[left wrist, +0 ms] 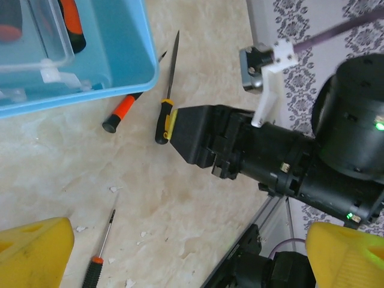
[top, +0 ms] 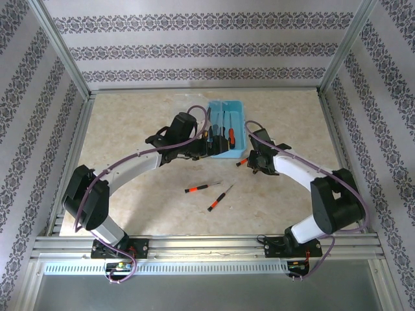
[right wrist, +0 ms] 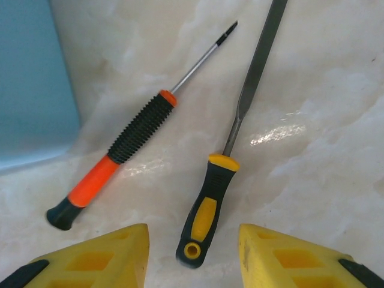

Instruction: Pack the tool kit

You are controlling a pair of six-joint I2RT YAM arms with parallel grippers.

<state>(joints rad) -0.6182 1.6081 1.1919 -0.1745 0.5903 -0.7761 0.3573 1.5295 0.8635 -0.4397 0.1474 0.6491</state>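
The blue tool box (top: 227, 129) stands mid-table and holds several tools, one with an orange handle (left wrist: 73, 27). My left gripper (left wrist: 189, 258) hovers open beside the box's near left corner (top: 209, 146), nothing between its yellow fingers (left wrist: 33, 252). On the table to the right of the box lie an orange-and-black screwdriver (right wrist: 129, 141) and a file with a yellow-and-black handle (right wrist: 213, 204). My right gripper (right wrist: 192, 258) is open just above them. The file's handle end lies between its fingers (right wrist: 294, 258), clear of both.
Two small orange-and-black screwdrivers (top: 202, 187) (top: 220, 197) lie loose on the marble table in front of the arms; one (left wrist: 99, 252) sits by my left finger. The blue box wall (right wrist: 30, 84) is close on the right gripper's left. Metal frame rails edge the table.
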